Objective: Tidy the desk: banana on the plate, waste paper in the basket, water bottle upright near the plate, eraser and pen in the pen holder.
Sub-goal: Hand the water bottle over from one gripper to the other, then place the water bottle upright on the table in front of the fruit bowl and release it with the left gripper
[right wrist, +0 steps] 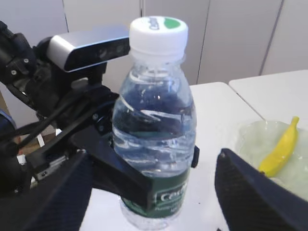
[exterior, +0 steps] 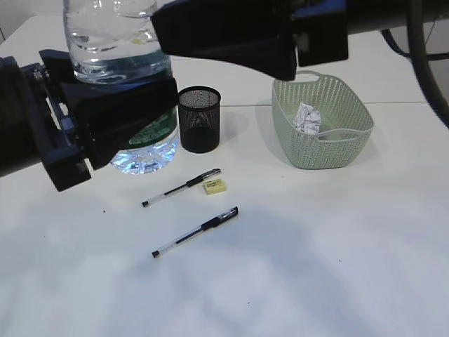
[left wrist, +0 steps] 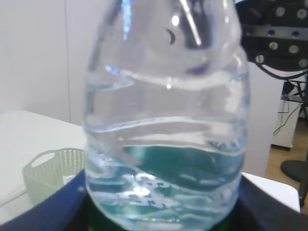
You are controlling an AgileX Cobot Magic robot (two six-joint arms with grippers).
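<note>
the left gripper pinched the water bottle upright; the right gripper stood open, clear of it. early release risked toppling beside the plate.

In the exterior view the water bottle ran off the top edge, its cap unseen, and the left gripper covered most of its label. The left gripper and the bottle hid part of the desk, so the plate and banana showed only in the right wrist view, both cut by its right edge. The left wrist view was filled by the blurred bottle.
</note>
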